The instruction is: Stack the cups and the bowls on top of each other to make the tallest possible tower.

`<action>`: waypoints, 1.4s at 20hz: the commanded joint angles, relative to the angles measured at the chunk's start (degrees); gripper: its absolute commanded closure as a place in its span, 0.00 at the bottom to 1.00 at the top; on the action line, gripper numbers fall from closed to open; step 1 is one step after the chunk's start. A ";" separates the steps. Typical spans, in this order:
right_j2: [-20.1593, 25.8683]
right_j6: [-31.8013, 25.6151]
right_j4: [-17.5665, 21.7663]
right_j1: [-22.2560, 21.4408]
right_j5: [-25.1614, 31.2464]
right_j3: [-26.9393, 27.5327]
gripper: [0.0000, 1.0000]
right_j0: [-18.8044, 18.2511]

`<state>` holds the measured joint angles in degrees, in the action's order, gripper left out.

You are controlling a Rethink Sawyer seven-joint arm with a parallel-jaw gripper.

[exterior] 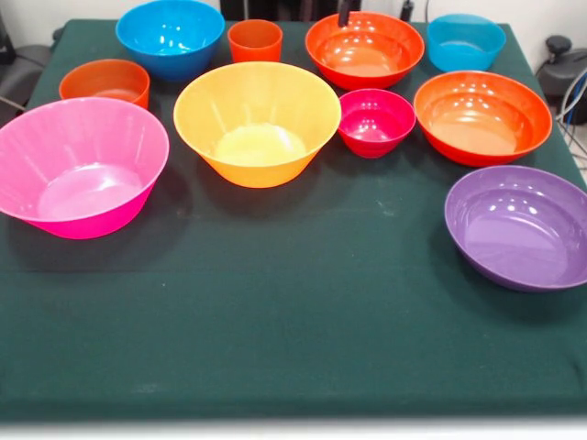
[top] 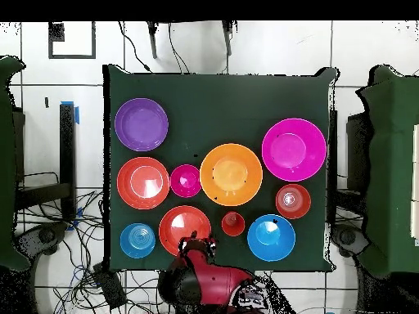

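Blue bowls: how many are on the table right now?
2. The larger blue bowl sits at the far edge beside the orange-red cup; the smaller blue bowl is at the opposite far corner. Nothing is stacked, so none looks hidden.

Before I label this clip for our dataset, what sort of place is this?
Probably a robotics lab: a table under green cloth, a red robot arm at its edge, loose cables on a tiled floor, and plastic bowls laid out for a test.
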<state>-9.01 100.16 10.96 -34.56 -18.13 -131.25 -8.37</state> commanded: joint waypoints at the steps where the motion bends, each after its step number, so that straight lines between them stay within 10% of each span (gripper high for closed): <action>1: 3.34 10.45 0.77 1.61 -0.27 -1.05 0.00 0.60; 6: 3.42 10.65 0.36 2.74 -0.57 -0.70 0.00 0.69; 12: 1.65 21.48 -2.03 13.89 -22.01 -1.91 0.00 1.90; 17: -2.24 30.11 -14.00 26.41 -50.10 -0.65 0.00 12.54; 20: -3.45 30.65 -23.91 29.62 -57.89 -0.23 0.00 18.34; 24: -3.28 30.06 -27.47 28.70 -55.56 -0.29 0.00 21.42; 28: -0.95 23.62 -16.70 18.14 -31.47 -1.26 0.00 14.32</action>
<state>-14.33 122.62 -9.50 -11.17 -73.65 -133.35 11.01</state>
